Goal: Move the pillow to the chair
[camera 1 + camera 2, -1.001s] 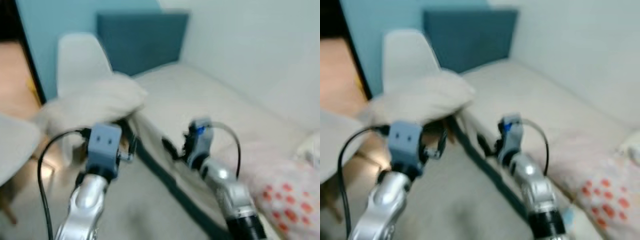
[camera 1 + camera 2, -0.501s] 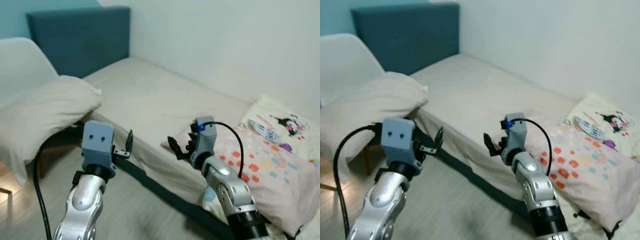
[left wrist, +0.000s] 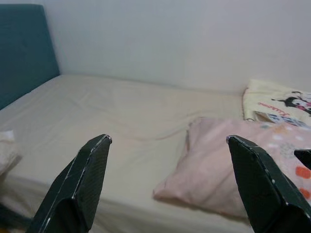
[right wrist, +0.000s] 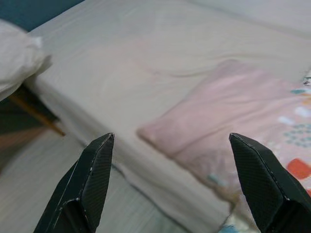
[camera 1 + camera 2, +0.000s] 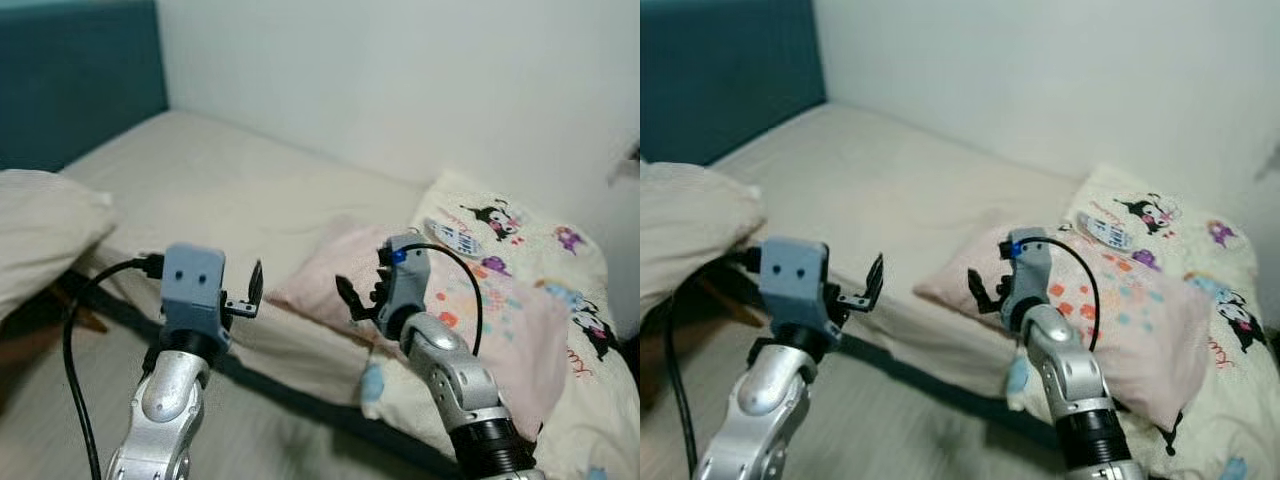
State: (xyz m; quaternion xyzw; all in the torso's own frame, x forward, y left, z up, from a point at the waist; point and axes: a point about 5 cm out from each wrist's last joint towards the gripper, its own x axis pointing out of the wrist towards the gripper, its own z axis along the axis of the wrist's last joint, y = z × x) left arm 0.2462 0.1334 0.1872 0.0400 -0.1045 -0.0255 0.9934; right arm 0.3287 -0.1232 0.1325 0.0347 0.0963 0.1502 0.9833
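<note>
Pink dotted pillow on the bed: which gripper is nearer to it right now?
Right. The right gripper hovers open at the pink dotted pillow's near corner; the left gripper, also open, hangs further off, over the bare cream mattress edge.

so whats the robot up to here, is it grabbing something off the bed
Not yet. Both arms are raised in front of the bed, and the left gripper and right gripper are open and empty, jaws apart. A pink pillow lies at the bed's near edge just beyond the right gripper. A white pillow rests off to the left.
</note>
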